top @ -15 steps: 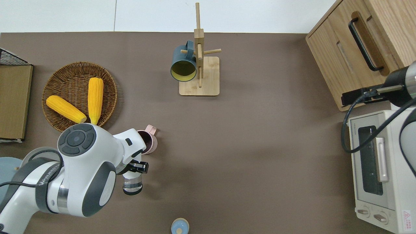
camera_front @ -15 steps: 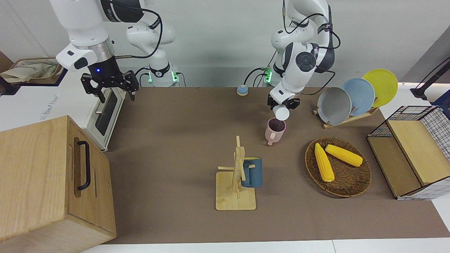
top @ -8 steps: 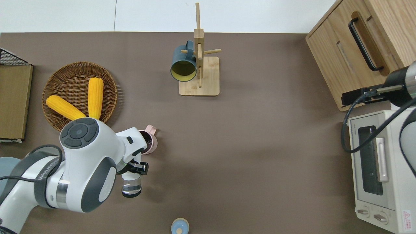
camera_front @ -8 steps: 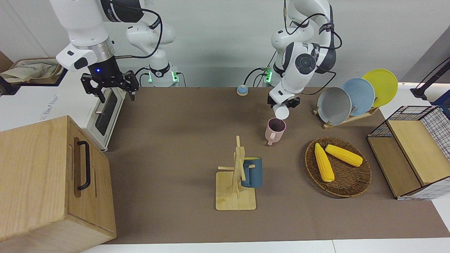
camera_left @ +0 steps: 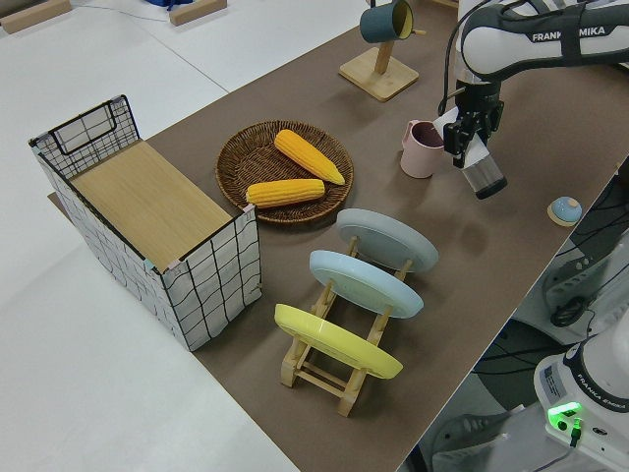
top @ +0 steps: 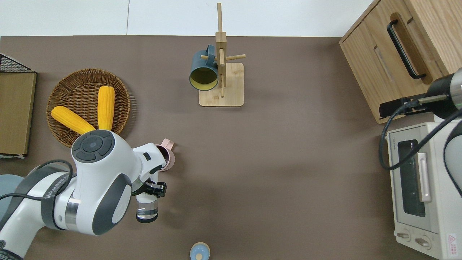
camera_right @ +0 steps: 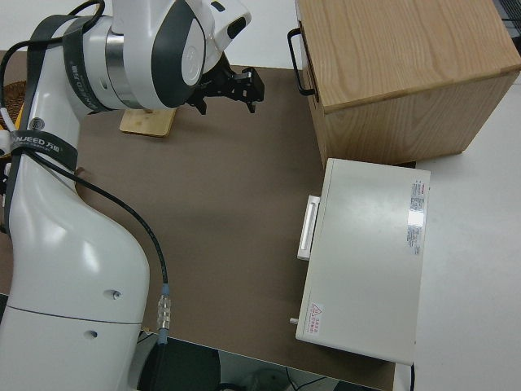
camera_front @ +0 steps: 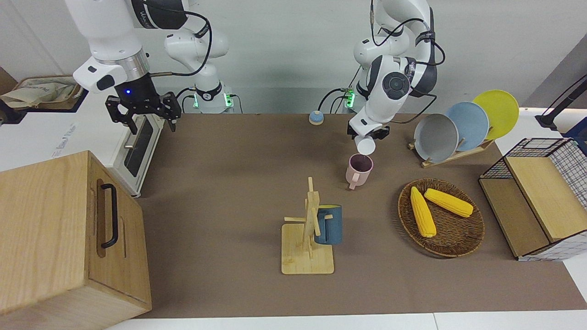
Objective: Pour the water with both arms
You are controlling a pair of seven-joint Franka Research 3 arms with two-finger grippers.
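My left gripper [camera_front: 369,134] [top: 153,189] is shut on a white container with a clear section [camera_front: 366,146] [top: 147,210] [camera_left: 484,178]. The container is tipped with its mouth over a pink mug [camera_front: 359,170] [top: 166,159] [camera_left: 422,149] that stands on the brown mat. The mug's inside looks dark; I cannot make out a stream of water. The left arm's wrist hides part of the mug in the overhead view. My right gripper [camera_front: 143,113] [camera_right: 231,87] is open and holds nothing; that arm is parked.
A wooden mug tree [camera_front: 308,238] carries a dark blue mug [camera_front: 329,225]. A wicker basket [camera_front: 458,243] holds two corn cobs. A plate rack [camera_front: 456,153], a wire crate [camera_front: 568,160], a wooden cabinet [camera_front: 59,238], a toaster oven [top: 420,187] and a small blue knob [camera_front: 315,118] ring the mat.
The left arm's elbow and wrist have shifted slightly, and the container has drawn up a little from the mug. The right arm has not moved.
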